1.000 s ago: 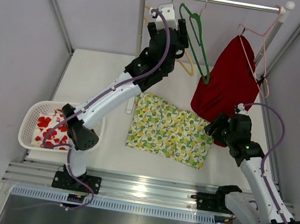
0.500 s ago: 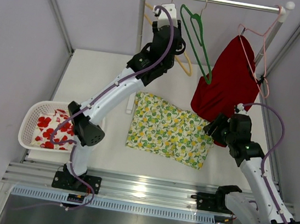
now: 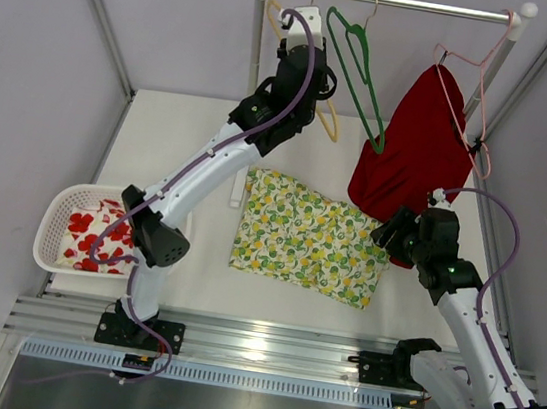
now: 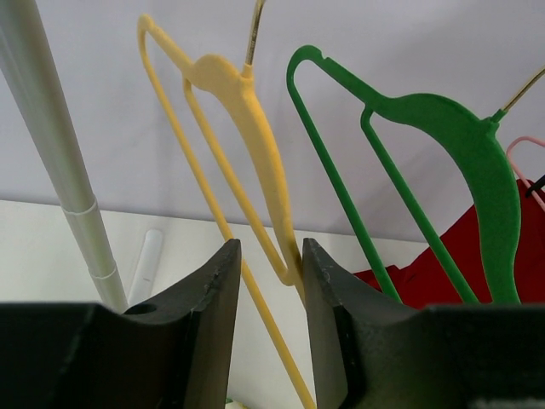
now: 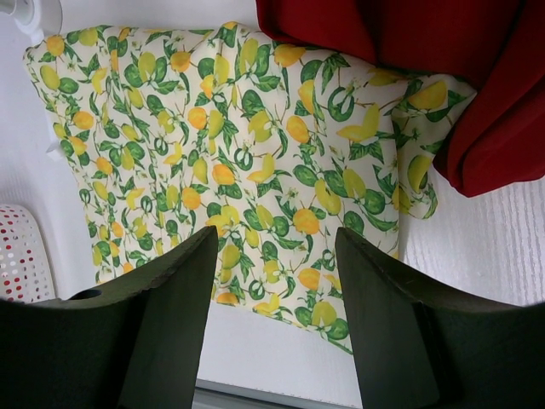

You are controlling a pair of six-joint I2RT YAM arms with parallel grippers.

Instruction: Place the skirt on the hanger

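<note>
When scanning from the far left, find first a white basket (image 3: 45,235) at the table's (image 3: 181,142) edge, heaped with red-and-white flowered cloth (image 3: 88,236). Follow the left arm up from its base and across toward the rail (image 3: 401,0), ending in the left gripper (image 4: 271,251) held high among the hangers. Note its jaws close about the middle of the yellow hanger (image 4: 247,111), with the hanger's bars right against both fingers (image 4: 213,315); cannot tell whether clenched on it or merely flanking it. Just right of that, see a green hanger (image 3: 357,69) hooked on the same rail. Lower down, between the two arms, find the skirt (image 3: 310,235), lemon-printed, spread flat on the table and well apart from the yellow hanger. Farther right, see a red garment (image 3: 416,153) draped from a pink hanger (image 3: 459,58), with the hem reaching down to the skirt's far right corner. Last, find the right gripper (image 5: 277,247) hovering over the skirt's right part, released, jaws wide with nothing between them.
</note>
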